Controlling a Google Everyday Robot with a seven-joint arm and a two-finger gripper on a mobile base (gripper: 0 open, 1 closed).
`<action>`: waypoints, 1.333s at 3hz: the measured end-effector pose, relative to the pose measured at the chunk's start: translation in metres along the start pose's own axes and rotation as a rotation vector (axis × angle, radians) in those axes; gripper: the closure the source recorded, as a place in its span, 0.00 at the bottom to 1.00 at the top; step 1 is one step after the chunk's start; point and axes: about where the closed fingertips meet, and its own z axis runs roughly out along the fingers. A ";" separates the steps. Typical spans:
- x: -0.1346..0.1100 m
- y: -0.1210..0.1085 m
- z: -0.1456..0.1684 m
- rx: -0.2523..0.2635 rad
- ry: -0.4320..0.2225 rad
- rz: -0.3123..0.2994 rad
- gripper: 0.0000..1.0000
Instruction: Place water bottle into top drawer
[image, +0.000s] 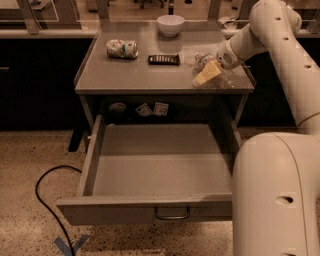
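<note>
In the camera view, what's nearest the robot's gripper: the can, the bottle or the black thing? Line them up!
Gripper is over the table's right front.
1. Bottle, right beside it.
2. Black thing, table middle.
3. Can, far left.

Grey flat-topped metal table (135, 75) stands on speckled floor (35, 150); crushed white-green can (122, 48) lies on its side at back left of top; white round bowl (170, 25) upright at back edge, centre; flat black rectangular device (164, 59) mid-top, between can and bottle; small clear plastic water bottle (204, 62) with white label lies on right part; gripper (206, 74) low over right front of top, at bottle; contact unclear; black cable (45, 200) loops on floor, left of table.
</note>
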 end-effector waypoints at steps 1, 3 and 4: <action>0.000 0.000 0.000 0.000 0.000 0.000 0.41; -0.012 0.027 -0.025 -0.066 -0.080 -0.007 0.87; -0.009 0.069 -0.035 -0.176 -0.147 0.027 1.00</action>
